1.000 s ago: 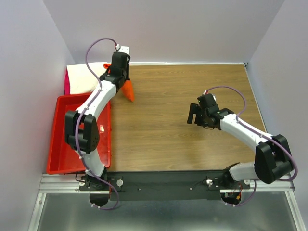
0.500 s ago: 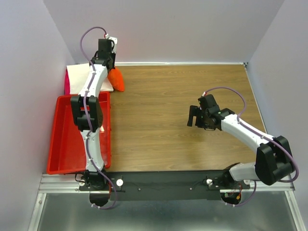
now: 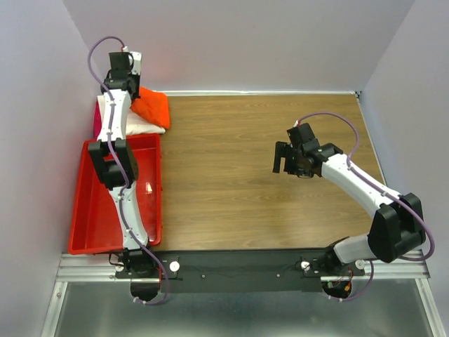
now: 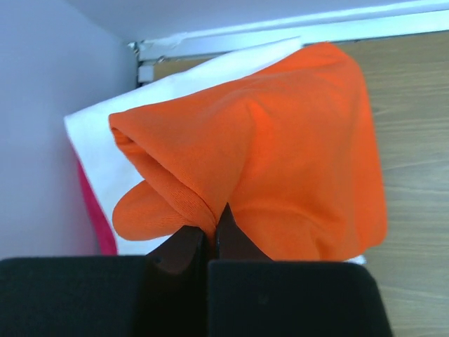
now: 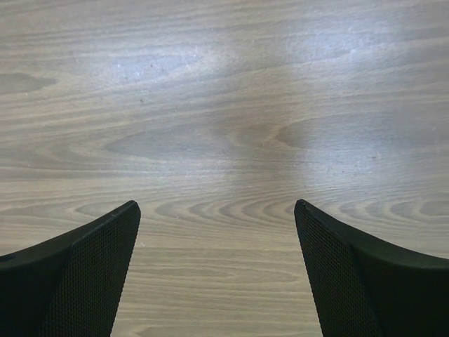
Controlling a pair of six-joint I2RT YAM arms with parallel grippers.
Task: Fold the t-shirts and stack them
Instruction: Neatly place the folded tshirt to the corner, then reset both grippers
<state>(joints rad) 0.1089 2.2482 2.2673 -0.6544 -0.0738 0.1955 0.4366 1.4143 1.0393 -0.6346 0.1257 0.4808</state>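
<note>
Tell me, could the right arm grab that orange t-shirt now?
Probably not: the orange t-shirt is at the far left corner, pinched by the left gripper; the open right gripper hovers well across the table.

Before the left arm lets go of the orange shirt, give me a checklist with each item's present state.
1. Left jaws shut on the orange t-shirt: ok.
2. Orange t-shirt above the white t-shirt, at the table's far left corner: ok.
3. Orange t-shirt folded flat: not ok, it is bunched at the grip.
4. Orange t-shirt resting on the white one: cannot tell.
5. Right jaws open and empty above the bare table: ok.
6. Pink t-shirt squared under the white one: cannot tell, only an edge shows.
</note>
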